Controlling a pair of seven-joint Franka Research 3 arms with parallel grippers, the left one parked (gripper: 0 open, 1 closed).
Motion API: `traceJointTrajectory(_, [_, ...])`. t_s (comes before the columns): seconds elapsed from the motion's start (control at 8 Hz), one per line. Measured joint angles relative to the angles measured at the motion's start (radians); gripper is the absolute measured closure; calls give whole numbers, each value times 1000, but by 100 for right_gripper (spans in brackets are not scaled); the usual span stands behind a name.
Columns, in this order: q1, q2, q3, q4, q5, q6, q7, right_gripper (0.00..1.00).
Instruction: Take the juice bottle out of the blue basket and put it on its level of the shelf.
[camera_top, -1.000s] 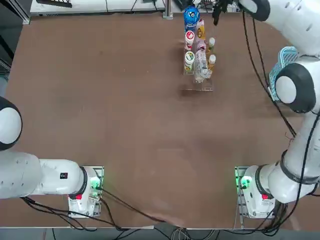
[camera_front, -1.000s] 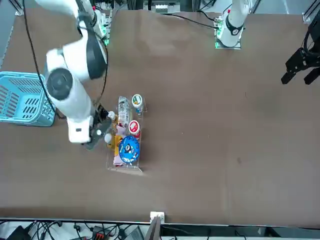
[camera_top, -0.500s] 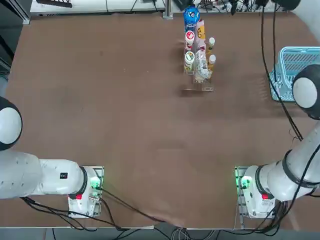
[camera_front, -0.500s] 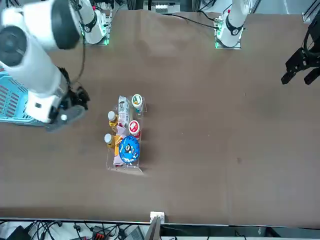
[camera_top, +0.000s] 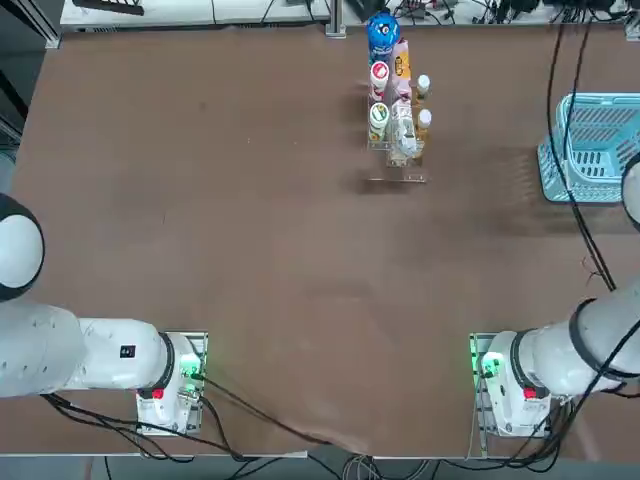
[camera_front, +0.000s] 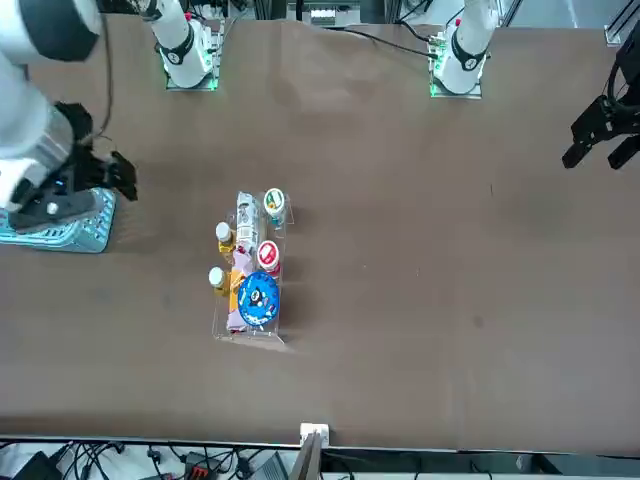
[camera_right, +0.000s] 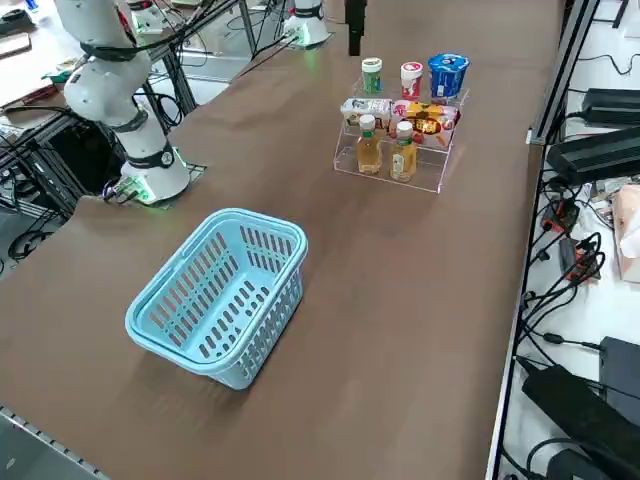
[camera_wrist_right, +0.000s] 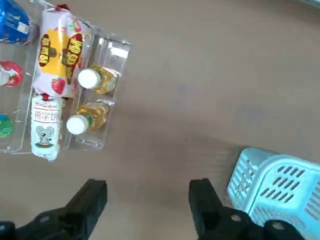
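Pincer (camera_wrist_right: 145, 197) of the right arm hung spread wide and empty above bare table (camera_wrist_right: 210, 75), gripping and touching nothing, its two black fingers (camera_wrist_right: 202, 197) well apart. Just beside it lay the blue basket (camera_right: 222, 295), whose lattice interior showed no contents from the side camera. Farther across the table stood the shelf (camera_right: 400, 135), a clear tiered rack, with two small amber bottles side by side on its lowest, front level; which of them was the juice bottle (camera_right: 404, 152) could not be told for certain, though the one pointed out is a fair guess, and the task looked unfinished. Such a bottle would likely be light, stiff enough for a firm squeeze, and smooth-walled, so somewhat slippery; a hold across the body just under the white cap seemed safest, since the neighbouring bottle (camera_right: 369, 145) stood close. Behind them, on higher levels, sat snack packets (camera_right: 405, 113) and three capped cups (camera_right: 411, 79).
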Motion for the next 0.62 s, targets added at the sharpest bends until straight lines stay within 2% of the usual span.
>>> traceJointTrajectory(0.38, [-60, -61, -1, -61, 5, -2, 7, 0])
traceJointTrajectory(0.62, [-75, -103, -1, -106, 5, -1, 21, 0])
